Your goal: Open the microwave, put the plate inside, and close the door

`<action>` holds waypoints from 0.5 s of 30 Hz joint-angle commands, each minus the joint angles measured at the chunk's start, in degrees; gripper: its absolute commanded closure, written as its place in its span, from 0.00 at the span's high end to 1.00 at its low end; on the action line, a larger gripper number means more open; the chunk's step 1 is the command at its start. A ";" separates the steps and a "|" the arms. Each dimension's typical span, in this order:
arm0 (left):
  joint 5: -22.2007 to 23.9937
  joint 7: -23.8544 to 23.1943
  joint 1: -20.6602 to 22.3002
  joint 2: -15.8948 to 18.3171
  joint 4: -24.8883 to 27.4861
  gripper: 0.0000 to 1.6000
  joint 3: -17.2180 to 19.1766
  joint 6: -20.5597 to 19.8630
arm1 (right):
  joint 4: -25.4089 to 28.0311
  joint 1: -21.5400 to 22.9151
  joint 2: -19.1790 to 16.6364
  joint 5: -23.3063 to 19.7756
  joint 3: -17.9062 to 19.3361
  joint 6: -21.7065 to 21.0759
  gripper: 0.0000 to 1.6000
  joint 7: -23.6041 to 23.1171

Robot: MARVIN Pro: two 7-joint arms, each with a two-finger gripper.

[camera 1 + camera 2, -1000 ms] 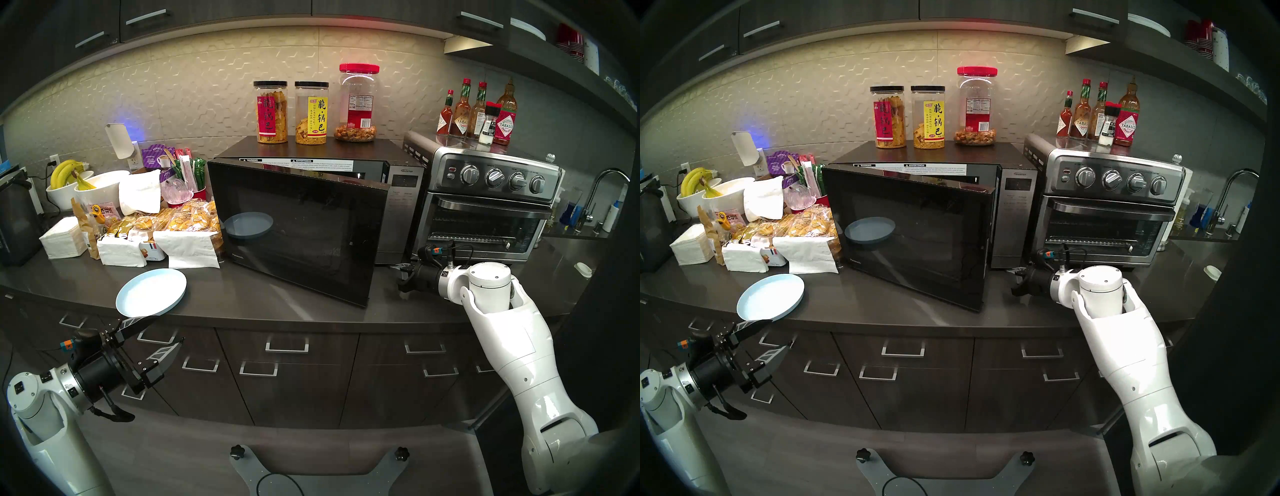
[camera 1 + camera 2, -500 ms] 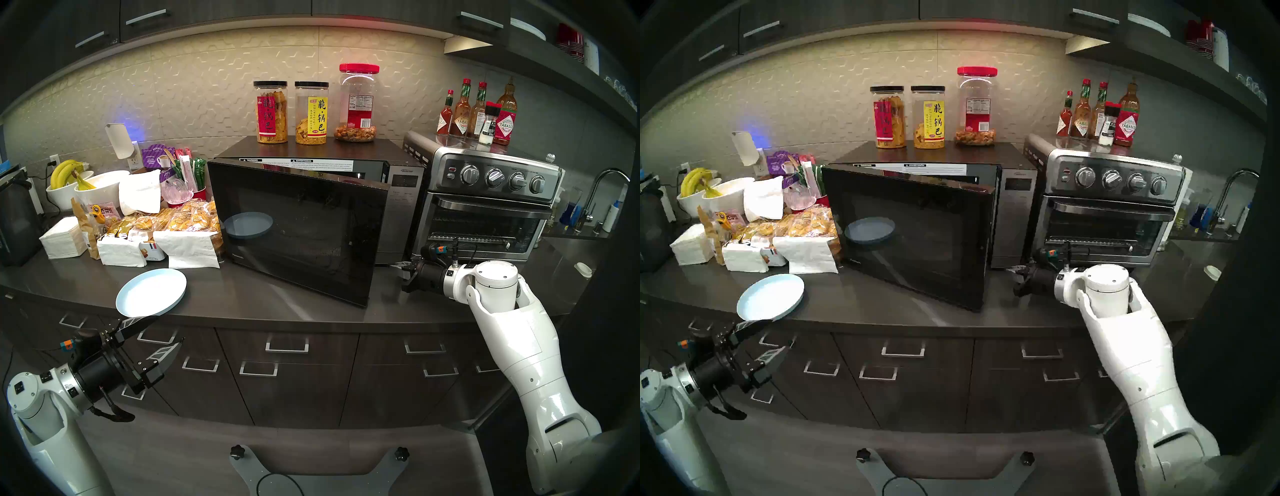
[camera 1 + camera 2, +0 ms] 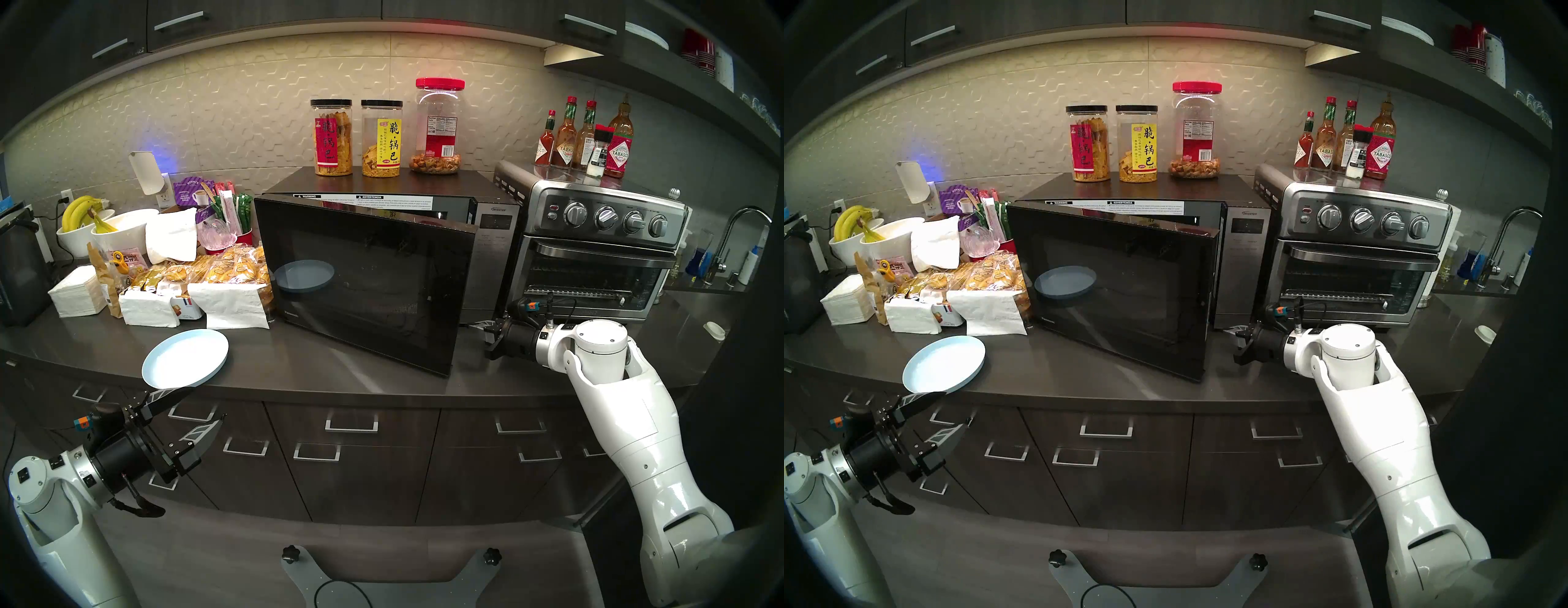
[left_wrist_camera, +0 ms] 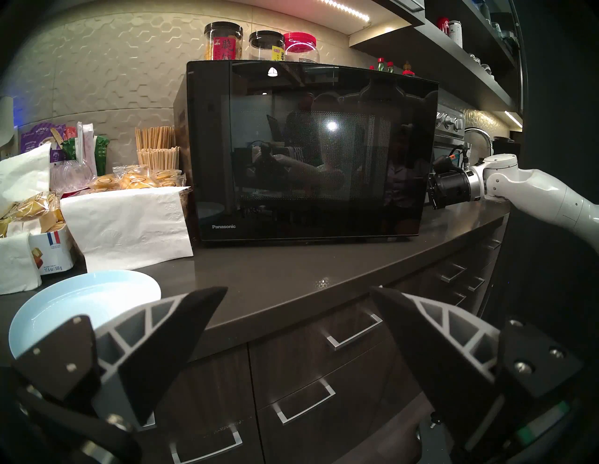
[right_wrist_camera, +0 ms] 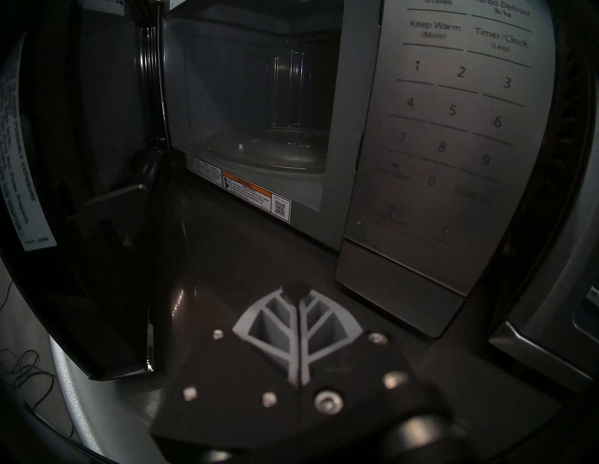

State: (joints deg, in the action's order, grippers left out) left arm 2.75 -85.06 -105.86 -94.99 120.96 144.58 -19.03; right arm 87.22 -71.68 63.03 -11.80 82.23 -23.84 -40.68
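The microwave [image 3: 382, 254] was seen at the centre of the head views, standing on the dark countertop [image 3: 297, 365]. Its door [image 3: 365, 288], hinged at the left of the frame, was swung partly open, so that its free right edge stood out toward the counter's front edge. A gap was visible along the top between the door and the cabinet. In the right wrist view the lit cavity with its glass turntable [image 5: 265, 152] was shown in the upper middle, with the silver keypad [image 5: 453, 129] at the upper right.

The plate [image 3: 185, 358] was found left of centre in the head views, lying on the counter near its front edge, in front of the white napkins [image 3: 231, 303]. It was reflected in the door's glass.

The left gripper [image 3: 193, 409] was placed at the lower left, below the counter edge in front of the drawers, with its fingers spread wide and nothing between them; one finger reached up under the plate's near rim, though contact could not be judged. The right gripper [image 5: 296, 291] was held low over the counter right of the door's free edge, in front of the keypad, its fingers pressed together on nothing.
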 commanded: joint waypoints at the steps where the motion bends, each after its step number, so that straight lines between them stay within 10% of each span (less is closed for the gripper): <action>1: 0.35 0.06 -0.10 0.10 0.56 1.00 -0.14 0.03 | 1.64 1.22 0.52 -0.25 -0.13 0.64 0.00 -0.23; 15: 0.35 0.06 -0.10 0.11 0.56 1.00 -0.14 0.03 | 3.00 0.57 -0.85 -1.81 0.16 1.99 0.00 -4.96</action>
State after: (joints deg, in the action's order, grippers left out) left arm 2.74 -85.06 -105.86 -94.99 120.96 144.58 -19.03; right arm 88.87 -71.82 62.62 -12.92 82.07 -22.64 -44.27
